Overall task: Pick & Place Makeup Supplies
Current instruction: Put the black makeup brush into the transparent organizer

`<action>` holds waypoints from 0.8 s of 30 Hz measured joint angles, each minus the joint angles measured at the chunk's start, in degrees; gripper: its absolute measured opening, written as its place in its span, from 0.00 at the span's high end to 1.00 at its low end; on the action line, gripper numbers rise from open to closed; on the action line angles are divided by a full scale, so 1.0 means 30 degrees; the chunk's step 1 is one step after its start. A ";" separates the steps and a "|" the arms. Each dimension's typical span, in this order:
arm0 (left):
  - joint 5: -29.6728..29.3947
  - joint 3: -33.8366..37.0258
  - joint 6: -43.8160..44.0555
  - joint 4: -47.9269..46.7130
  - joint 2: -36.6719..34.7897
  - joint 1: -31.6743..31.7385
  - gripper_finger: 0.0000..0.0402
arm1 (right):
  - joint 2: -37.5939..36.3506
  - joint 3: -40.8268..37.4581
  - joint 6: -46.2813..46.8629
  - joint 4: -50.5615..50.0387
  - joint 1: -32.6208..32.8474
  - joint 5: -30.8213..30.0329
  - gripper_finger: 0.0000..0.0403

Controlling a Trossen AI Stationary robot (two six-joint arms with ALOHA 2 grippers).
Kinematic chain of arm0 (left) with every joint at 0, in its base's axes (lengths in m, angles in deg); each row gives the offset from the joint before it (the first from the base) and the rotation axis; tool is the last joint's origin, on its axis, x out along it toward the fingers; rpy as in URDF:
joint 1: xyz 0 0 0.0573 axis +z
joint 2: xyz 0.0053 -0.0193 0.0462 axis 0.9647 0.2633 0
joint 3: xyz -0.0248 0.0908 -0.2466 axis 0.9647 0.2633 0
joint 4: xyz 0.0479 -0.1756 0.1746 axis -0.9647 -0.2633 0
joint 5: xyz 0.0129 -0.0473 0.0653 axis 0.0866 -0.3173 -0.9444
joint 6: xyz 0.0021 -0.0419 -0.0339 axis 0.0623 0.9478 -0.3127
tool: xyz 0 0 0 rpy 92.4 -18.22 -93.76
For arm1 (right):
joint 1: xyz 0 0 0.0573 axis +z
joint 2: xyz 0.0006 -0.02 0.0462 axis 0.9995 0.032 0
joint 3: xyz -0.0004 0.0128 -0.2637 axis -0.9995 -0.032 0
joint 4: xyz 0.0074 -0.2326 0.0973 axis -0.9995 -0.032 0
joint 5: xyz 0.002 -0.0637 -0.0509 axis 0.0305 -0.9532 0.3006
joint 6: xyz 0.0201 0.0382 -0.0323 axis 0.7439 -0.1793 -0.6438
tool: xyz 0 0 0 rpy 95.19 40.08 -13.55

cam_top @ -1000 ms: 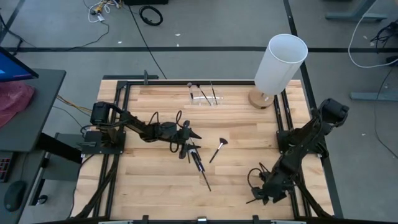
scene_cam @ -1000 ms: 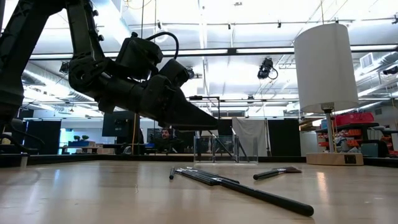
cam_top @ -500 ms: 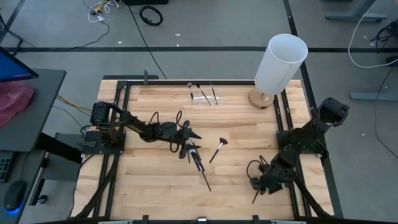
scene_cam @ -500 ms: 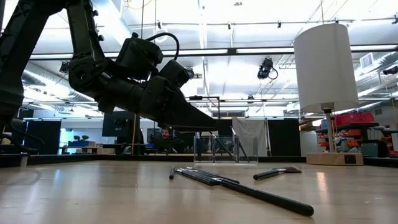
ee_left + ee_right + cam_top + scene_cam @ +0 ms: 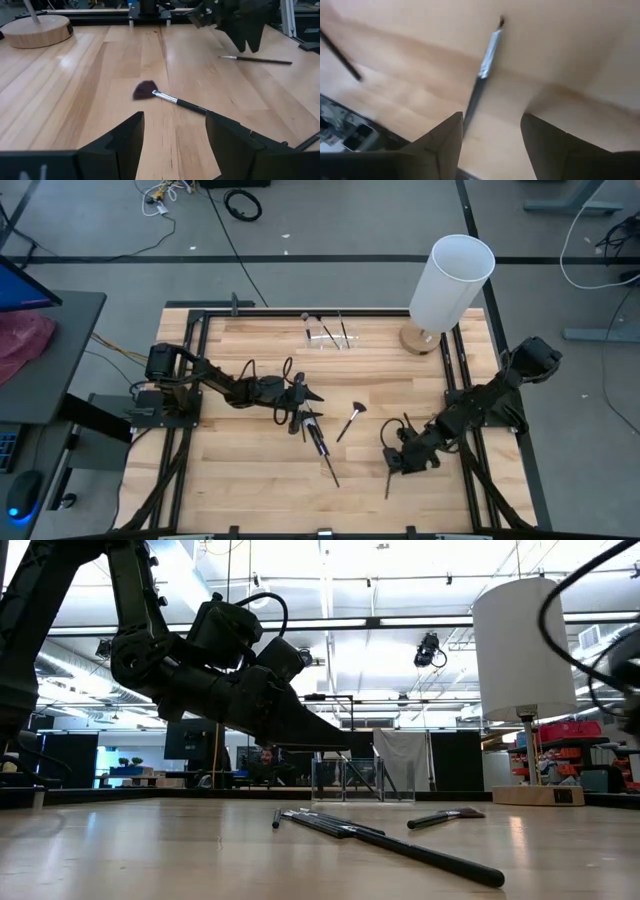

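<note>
**Listener:** Start on the left; how is that arm posed?

**Me:** From overhead I see the left arm stretched low from the table's left edge toward the middle; the left gripper hangs over the near end of a cluster of dark makeup sticks. In its wrist view both fingers stand apart with bare wood between them; they grip nothing.

**Listener:** Where are the makeup supplies?

**Me:** The sticks lie flat on the wooden table near its centre; just to their right lies a fan brush, tilted. Toward the back edge a small clear holder has a few brushes standing in it; right of that stands a tall white cylinder on a round wooden base.

**Listener:** And the right arm?

**Me:** It reaches in from the right edge, bent low; the right gripper points down just above a single thin brush lying alone near the front. Its fingers are parted, the brush's silvery ferrule beyond the gap; they do not touch it.

**Listener:** What does one view give that another does not?

**Me:** The table-level view shows the left gripper clear of the wood, above the sticks; the right gripper I cannot make out there. The left wrist view shows the fan brush's dark bristles spread; the right wrist view shows that ferrule closer.
</note>
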 joint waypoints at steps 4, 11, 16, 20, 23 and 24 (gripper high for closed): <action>-0.0007 0.0000 -0.0001 0.0002 0.0000 0.0000 0.46 | 0.0002 0.0086 -0.1853 -0.0024 -0.0846 -0.1249 0.49; -0.0015 0.0000 0.0006 0.0002 0.0000 0.0000 0.46 | 0.0168 0.2242 -1.0325 -0.0644 -0.1586 -0.6998 0.49; -0.0022 0.0000 0.0007 0.0002 0.0000 0.0000 0.46 | 0.2150 0.5758 -1.7813 -0.0382 -0.1500 -0.8469 0.49; -0.0138 0.0000 0.0037 0.0002 0.0000 0.0000 0.46 | 0.5576 0.9087 -2.1924 -0.1080 -0.0946 -0.8392 0.51; -0.0428 0.0000 0.0221 0.0002 0.0000 0.0000 0.46 | 0.7961 1.1389 -2.1880 -0.4419 -0.0549 -0.8202 0.52; -0.0509 -0.0002 0.0452 0.0002 0.0000 0.0000 0.46 | 0.8524 1.2025 -2.1224 -0.5426 -0.0490 -0.8248 0.52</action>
